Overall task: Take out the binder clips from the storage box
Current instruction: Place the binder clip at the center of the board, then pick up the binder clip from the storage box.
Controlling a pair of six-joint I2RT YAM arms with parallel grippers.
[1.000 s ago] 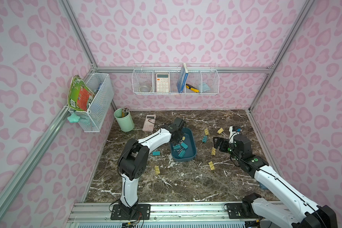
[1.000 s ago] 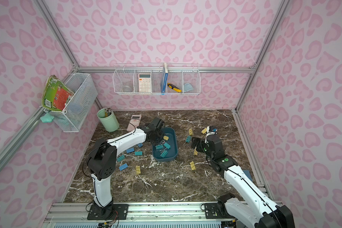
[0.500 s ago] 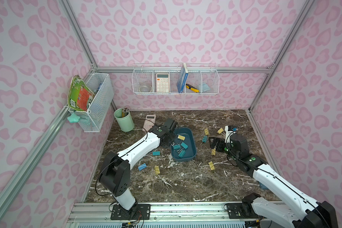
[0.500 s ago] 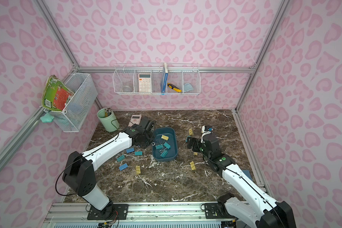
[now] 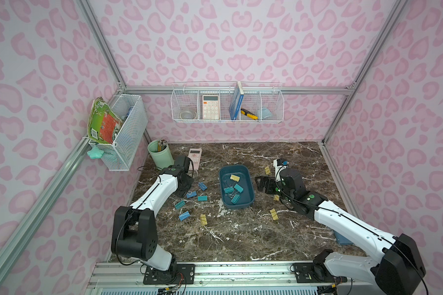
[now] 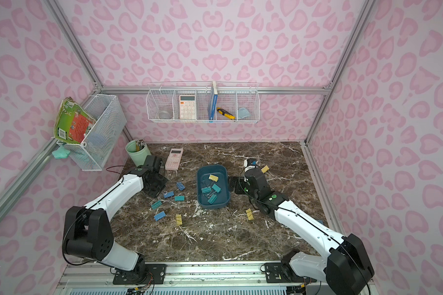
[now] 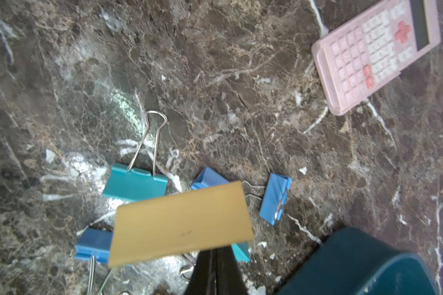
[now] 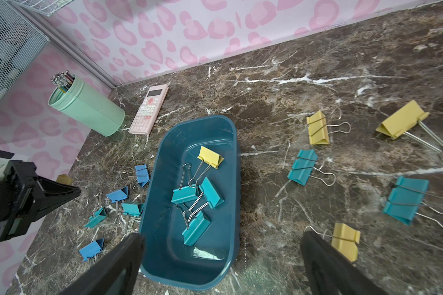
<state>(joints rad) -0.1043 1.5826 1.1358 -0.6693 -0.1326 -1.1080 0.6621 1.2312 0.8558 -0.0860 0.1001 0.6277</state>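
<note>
Mustard-yellow metal covers a small part of the left wrist view. The left hand (image 7: 214,263) is clamped on a yellow binder clip (image 7: 179,222), which juts past the fingertips and hangs over the counter (image 7: 241,102). Directly below it lie blue and teal clips (image 7: 134,182) that are already out. The right hand (image 8: 221,236) is spread wide and empty. It sits just beside the storage box (image 5: 249,194) and faces into it. The box is in the middle of the counter, between the two arms. In it lie four binder clips (image 8: 211,192), one yellow and three teal, so we judge the job well along but not finished.

We see three ways it could slip from here:

- **Drop onto the pile:** The held clip seems pinched at one edge only (we cannot see how deep the grip goes). If it is let go from this height, it may bounce off the clips underneath and skitter away.
- **Tangled handles:** The wire handles of the teal clips in the box cross one another. Lifting one could drag a neighbour up and fling it.
- **Box shifting:** The box looks light, so a jaw catching its rim might shove or tip it.
</note>
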